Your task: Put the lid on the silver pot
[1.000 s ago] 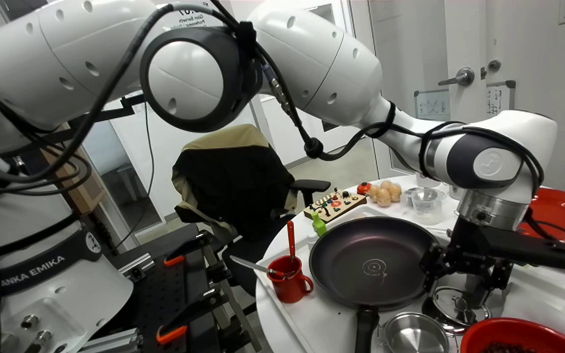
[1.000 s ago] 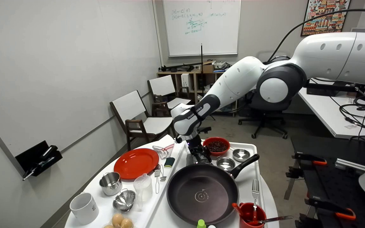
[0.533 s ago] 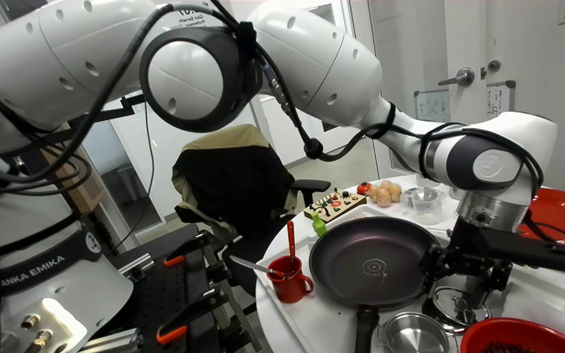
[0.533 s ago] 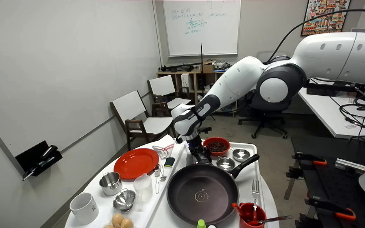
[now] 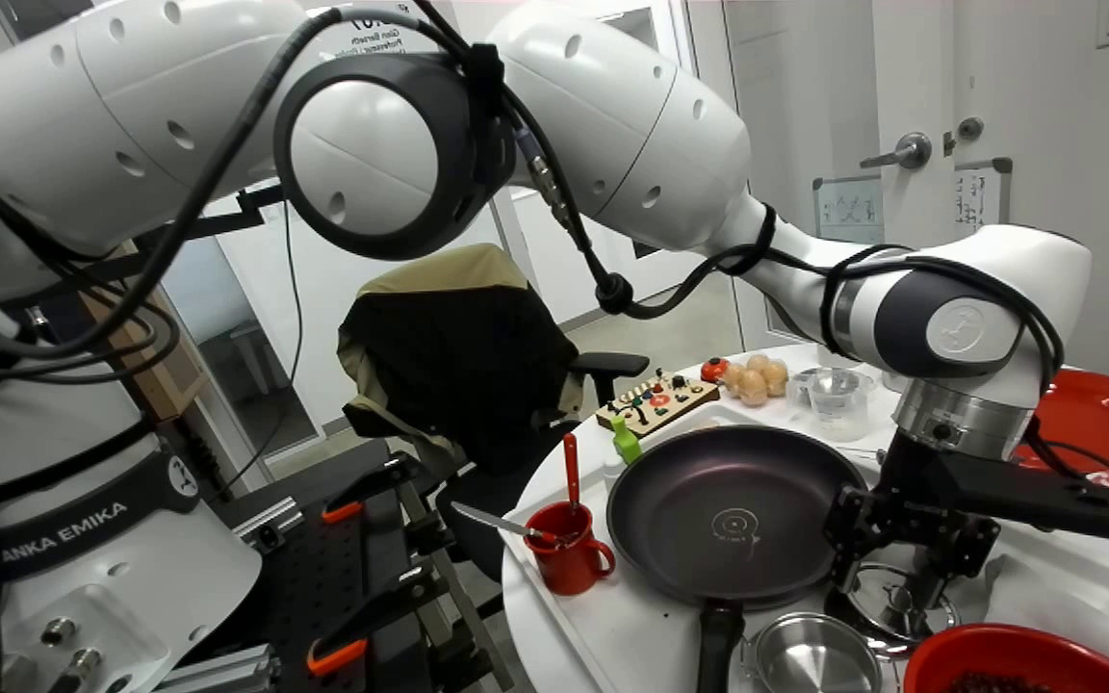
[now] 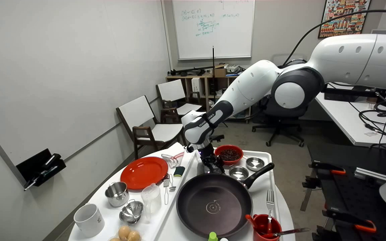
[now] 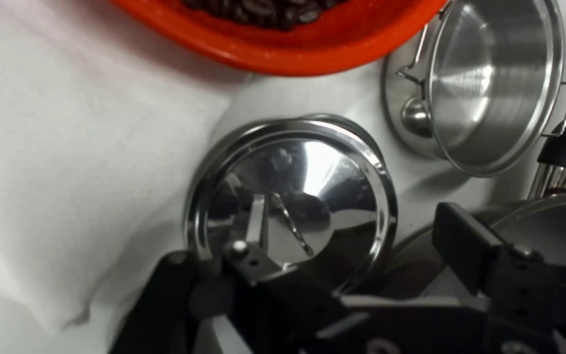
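The silvery lid (image 7: 342,187) lies below my gripper (image 7: 352,209), its thin handle upward. A second metal edge shows behind its rim; I cannot tell what it belongs to. My gripper is open: one finger is over the lid beside the handle, the other outside the rim. The lid (image 5: 867,597) is partly behind my gripper (image 5: 887,582) in an exterior view; in the other it is hidden. The silver pot (image 7: 489,98), open with wire handles, stands beside the lid. It also shows in both exterior views (image 5: 812,659) (image 6: 239,173).
A red bowl (image 7: 288,61) of dark beans adjoins the lid and pot. A black frying pan (image 5: 737,510) lies close to the gripper, its handle beside the pot. Another small metal pot (image 6: 255,164) stands beyond. A red cup (image 5: 569,568) holds cutlery; a white cloth (image 7: 67,172) lies nearby.
My gripper has shifted slightly down and to the left over the lid in an exterior view. The pot, pan and bowl have not moved.
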You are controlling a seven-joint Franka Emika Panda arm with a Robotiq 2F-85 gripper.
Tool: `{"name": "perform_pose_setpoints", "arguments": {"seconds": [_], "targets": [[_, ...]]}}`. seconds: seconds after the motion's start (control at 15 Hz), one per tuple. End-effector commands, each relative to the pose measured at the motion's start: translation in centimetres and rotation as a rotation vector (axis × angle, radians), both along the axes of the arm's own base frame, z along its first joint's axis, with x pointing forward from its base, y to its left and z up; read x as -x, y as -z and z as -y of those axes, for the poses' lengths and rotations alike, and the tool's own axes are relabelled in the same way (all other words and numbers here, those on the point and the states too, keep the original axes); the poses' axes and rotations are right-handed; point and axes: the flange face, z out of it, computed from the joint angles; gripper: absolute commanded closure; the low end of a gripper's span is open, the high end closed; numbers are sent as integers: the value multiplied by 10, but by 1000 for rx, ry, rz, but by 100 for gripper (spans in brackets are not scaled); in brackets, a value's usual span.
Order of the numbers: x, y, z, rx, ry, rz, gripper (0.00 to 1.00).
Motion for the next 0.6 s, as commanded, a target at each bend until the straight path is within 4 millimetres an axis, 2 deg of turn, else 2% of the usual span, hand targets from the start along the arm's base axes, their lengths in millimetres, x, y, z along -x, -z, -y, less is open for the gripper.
{"name": "perform_pose_setpoints", "arguments": {"seconds": [0.0,0.4,0.47,0.53], "targets": [[2,1,0,-5,-33,-10,47],[1,0,0,-6,-37,-8,92],[1,0,1,-5,-36,-8,99],[1,0,1,-6,-36,-7,100]]}}
